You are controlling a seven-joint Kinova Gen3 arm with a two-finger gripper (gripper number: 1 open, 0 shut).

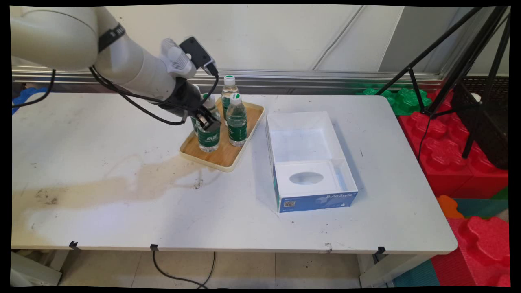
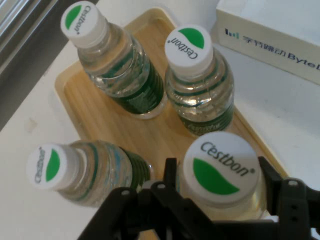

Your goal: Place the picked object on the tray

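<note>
Gripper straddles the neck of the near bottle at the wooden tray, fingers on both sides just under the cap; grip cannot be judged. Keep the grip square and any lift vertical — three other bottles stand close. Arm reaches in from the left, angled down-right.

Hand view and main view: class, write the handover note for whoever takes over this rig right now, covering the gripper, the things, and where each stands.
Gripper: down at the neck of the nearest bottle; grip cannot be judged.
That bottle is upright at the wooden tray, where three more capped bottles stand: second bottle, third bottle, fourth bottle.
Open blue and white box sits beside the tray on the table, nothing in it.
</note>
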